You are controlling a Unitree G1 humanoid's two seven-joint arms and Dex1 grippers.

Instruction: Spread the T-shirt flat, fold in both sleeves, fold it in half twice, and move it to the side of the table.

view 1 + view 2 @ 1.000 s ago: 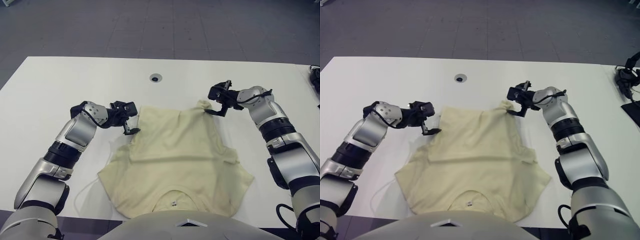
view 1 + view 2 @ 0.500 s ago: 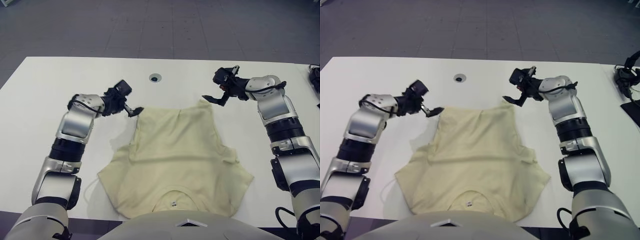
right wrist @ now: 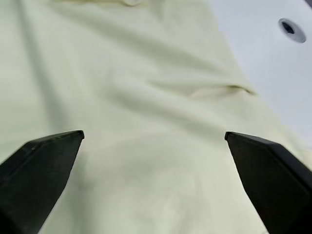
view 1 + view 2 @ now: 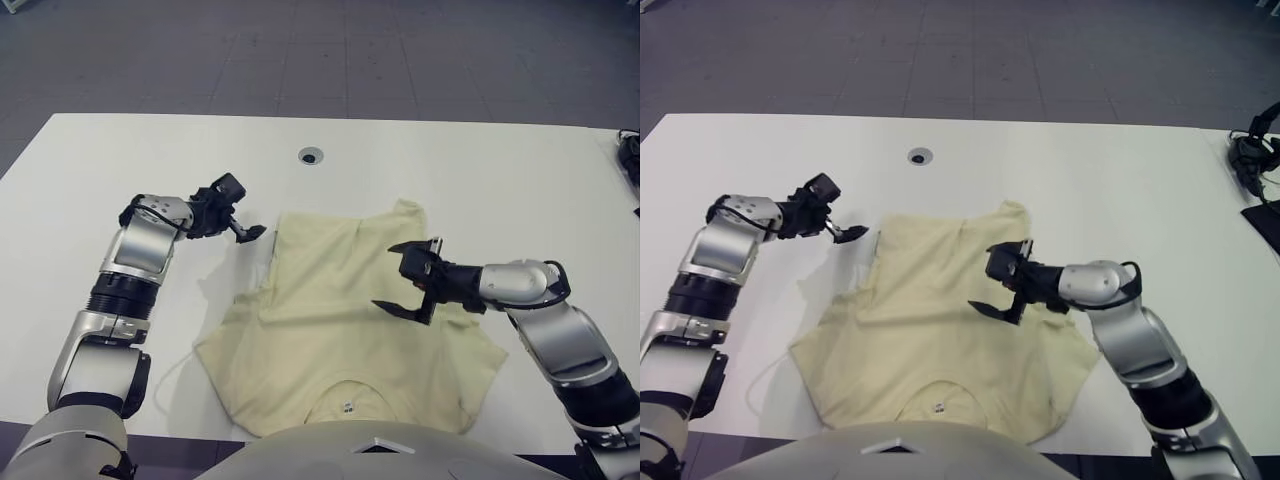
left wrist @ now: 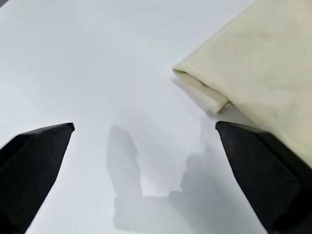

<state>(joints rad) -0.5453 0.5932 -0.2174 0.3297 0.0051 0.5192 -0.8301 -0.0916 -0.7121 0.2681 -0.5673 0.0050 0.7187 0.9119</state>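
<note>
A pale yellow T-shirt lies on the white table, collar at the near edge and hem at the far side. Its left far corner is folded under a little. My left gripper hovers open just left of that corner, over bare table, with nothing between its fingers. My right gripper is open above the shirt's middle right part. In the right wrist view its fingers stand wide apart over wrinkled cloth.
A round cable hole sits in the table beyond the shirt. Black cables lie at the far right edge. A faint shadow curves by the shirt's near left sleeve. Bare table stretches left and right of the shirt.
Both grippers have left the shirt's far corners. The right one swung back toward me over the shirt's middle. The left one drew a little to the left, off the cloth.
</note>
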